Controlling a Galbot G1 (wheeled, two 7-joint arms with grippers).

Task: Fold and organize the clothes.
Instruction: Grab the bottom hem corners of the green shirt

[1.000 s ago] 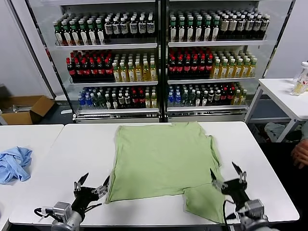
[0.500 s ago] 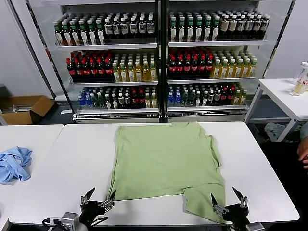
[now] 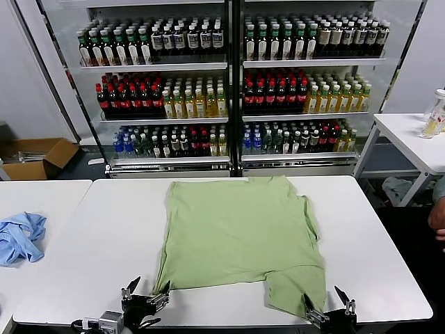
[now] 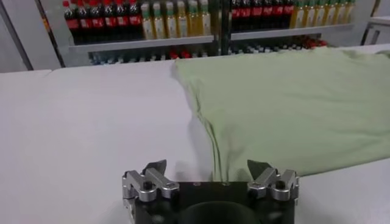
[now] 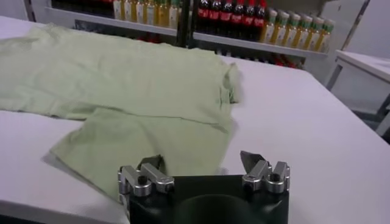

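We see the light green shirt (image 3: 240,240) lying flat on the white bench (image 3: 97,236), spread from the far edge toward the near edge, with the plain side up. One flap of it (image 3: 297,289) reaches down past the rest at the near right, almost to the bench's front edge, and a sleeve (image 3: 311,226) bunches along the right side.

Our left gripper (image 3: 146,296) sits low at the near edge of the bench, just off the shirt's near left corner. Its jaws stand wide apart and hold nothing; in the left wrist view (image 4: 210,170) the shirt's hem (image 4: 262,167) lies just ahead of them on the bench.

Our right gripper (image 3: 328,306) sits at the near edge too, beside the low flap. Its jaws are also spread wide and empty; in the right wrist view (image 5: 204,164) the flap's edge (image 5: 152,146) lies right before them.

On the neighbouring bench to the left a blue cloth (image 3: 19,236) lies crumpled. Behind, drink coolers (image 3: 229,83) hold rows of bottles.
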